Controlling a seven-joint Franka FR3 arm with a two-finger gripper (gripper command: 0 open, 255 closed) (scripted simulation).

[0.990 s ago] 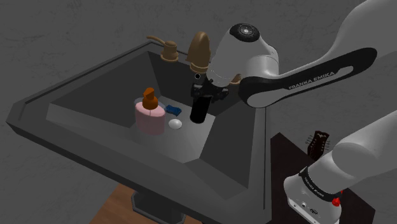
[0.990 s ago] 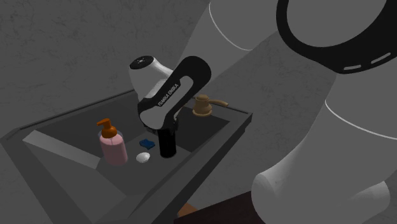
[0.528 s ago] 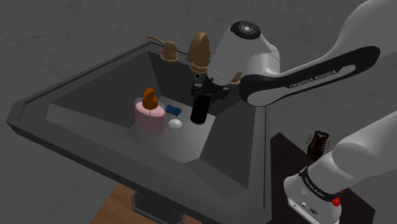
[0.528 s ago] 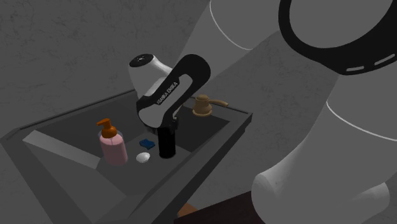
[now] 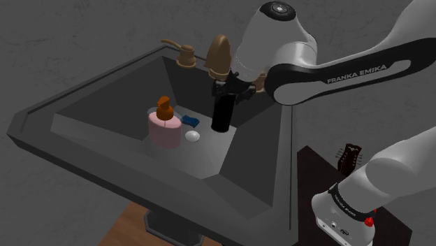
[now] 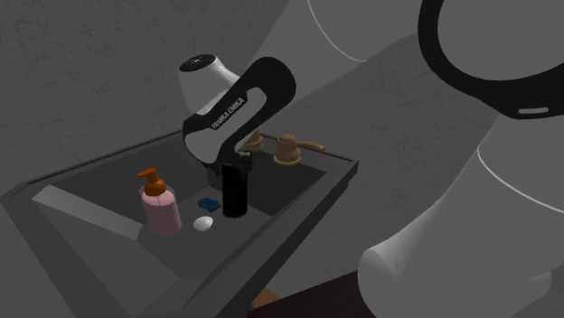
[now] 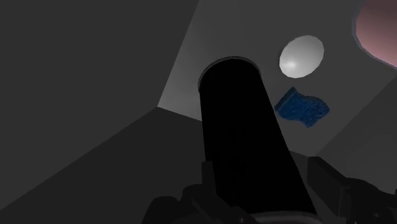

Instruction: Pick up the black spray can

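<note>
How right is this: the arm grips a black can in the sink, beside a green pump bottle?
Wrong on colour: the shoulder view shows the pump bottle pink, not green. The gripper does grip the black can in the sink.

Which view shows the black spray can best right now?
Second exterior view: the black spray can shows upright, its side clear against the grey sink. Shoulder view shows it too, blending with the darker wall. Wrist view looks down its length, foreshortened.

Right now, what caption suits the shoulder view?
Black gripper clasps the black spray can upright inside the dark sink.
</note>
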